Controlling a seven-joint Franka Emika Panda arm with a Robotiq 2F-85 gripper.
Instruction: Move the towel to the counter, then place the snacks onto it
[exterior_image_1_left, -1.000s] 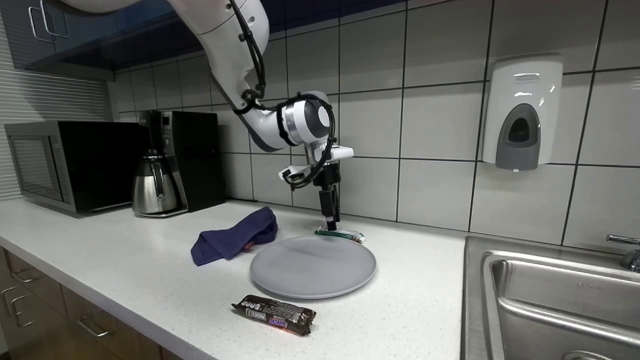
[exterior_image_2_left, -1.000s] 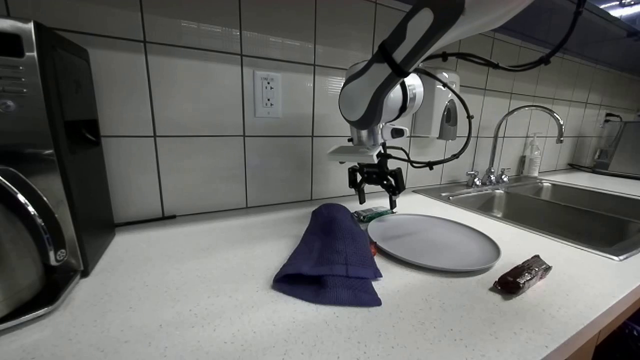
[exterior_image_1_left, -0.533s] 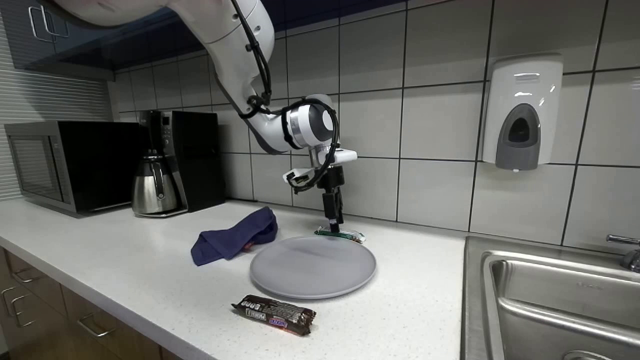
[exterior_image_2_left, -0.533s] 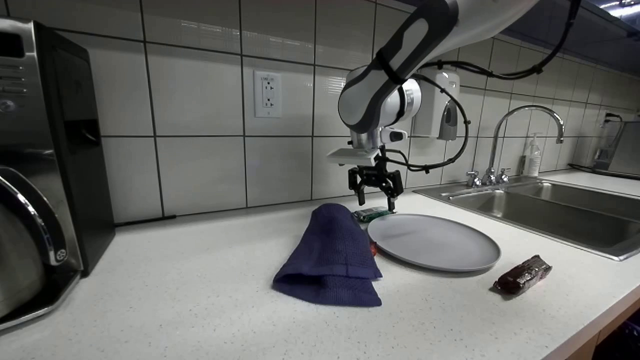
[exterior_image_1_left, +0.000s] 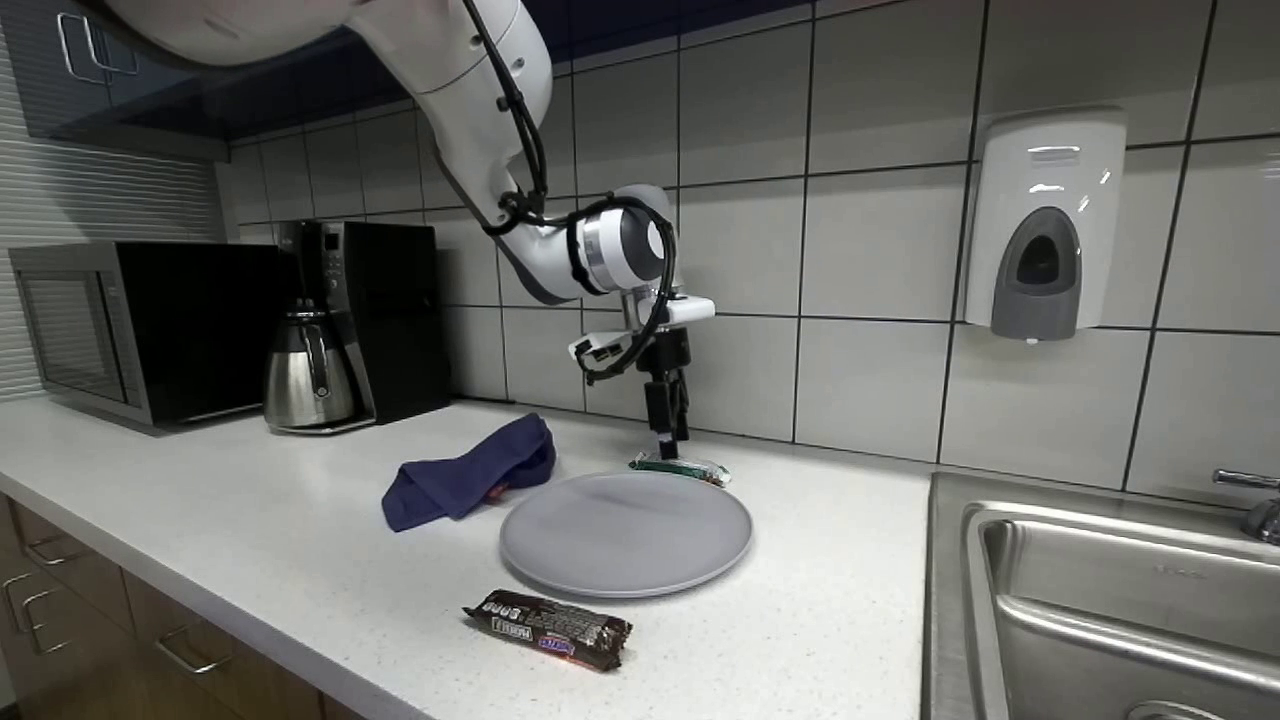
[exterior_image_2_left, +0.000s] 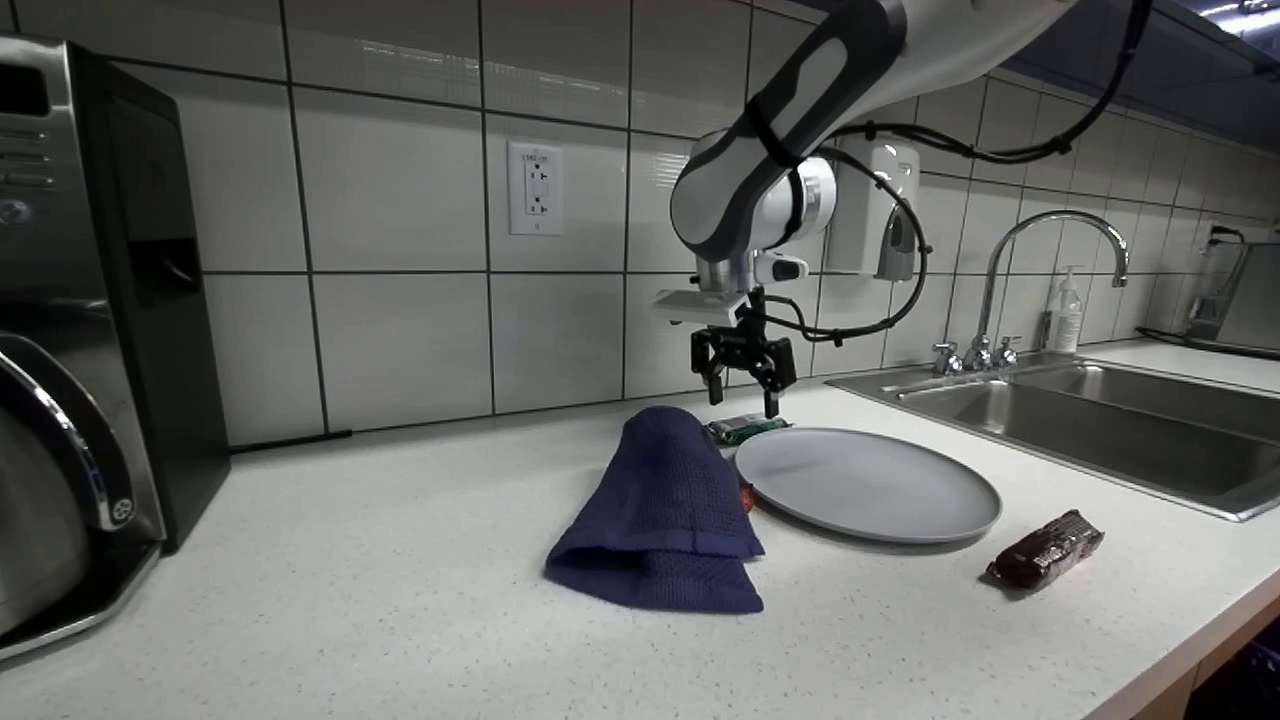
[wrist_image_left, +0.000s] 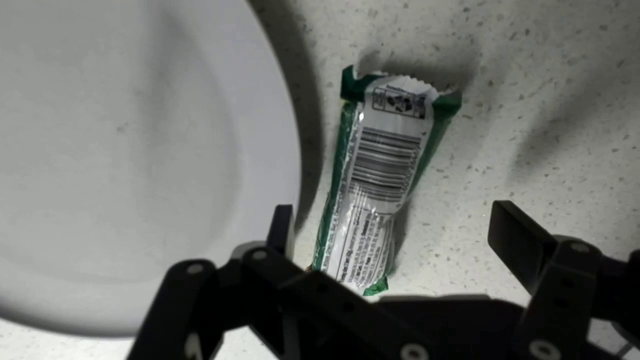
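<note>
While only the wrist view let me see the barcode side of the green-and-white snack (wrist_image_left: 375, 185), both exterior views showed me more of the bench (exterior_image_2_left: 400, 560): the navy towel (exterior_image_2_left: 660, 520) lay there in folds, and a red thing (exterior_image_2_left: 747, 497), partly hidden, showed between it and the gray plate (exterior_image_1_left: 625, 535). My gripper (exterior_image_2_left: 743, 405) was spread wide above the snack, with its fingers (wrist_image_left: 517, 242) at both sides of it; whether a fingertip touched the wrapper, I could not tell. The plate was just beside this snack, and in the wrist view one finger overlapped the plate's rim, so that side was tight. A brown snack (exterior_image_1_left: 552, 628) lay at the opposite side of the plate. In an exterior view I saw also the coffee machine (exterior_image_1_left: 395, 320) and the sink (exterior_image_1_left: 945, 600).
</note>
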